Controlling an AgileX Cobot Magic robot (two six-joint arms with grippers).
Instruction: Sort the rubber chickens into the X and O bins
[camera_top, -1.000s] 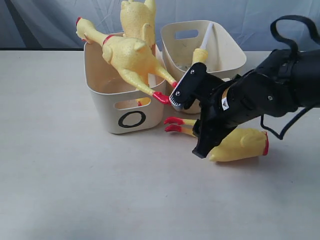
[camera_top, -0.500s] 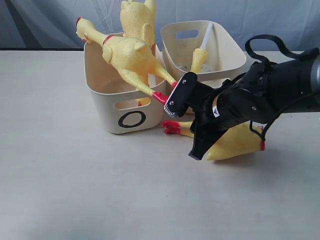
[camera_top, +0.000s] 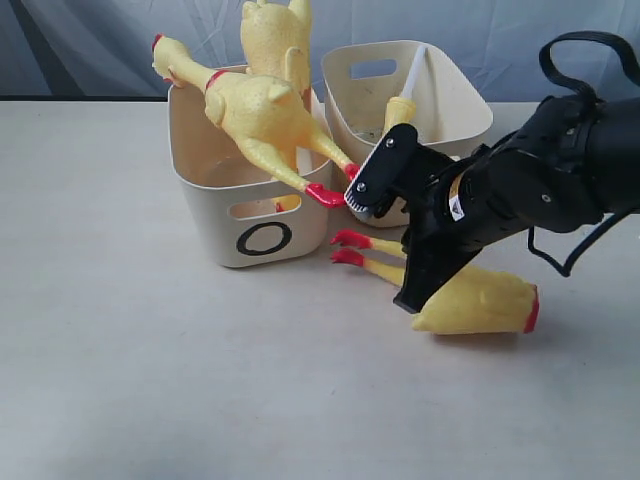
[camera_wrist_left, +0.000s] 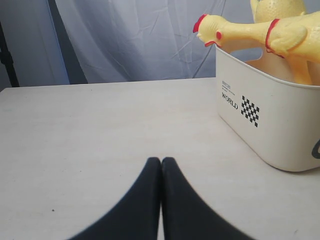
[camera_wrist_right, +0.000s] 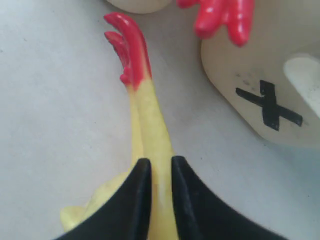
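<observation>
Your right hand (camera_wrist_right: 156, 162) is opening just above the legs of the lying chicken (camera_top: 480, 302), not gripping them. The bird lies on the desk (camera_top: 150, 380) just in front of the X bin (camera_top: 460, 115), feet toward the O bin (camera_top: 205, 195), head toward the desk's right edge. Left hand (camera_wrist_left: 161, 162) pinched shut, empty, well apart. O bin holds two chickens (camera_top: 262, 115); X bin holds the small chicken (camera_top: 399, 110). Grip looks next.
</observation>
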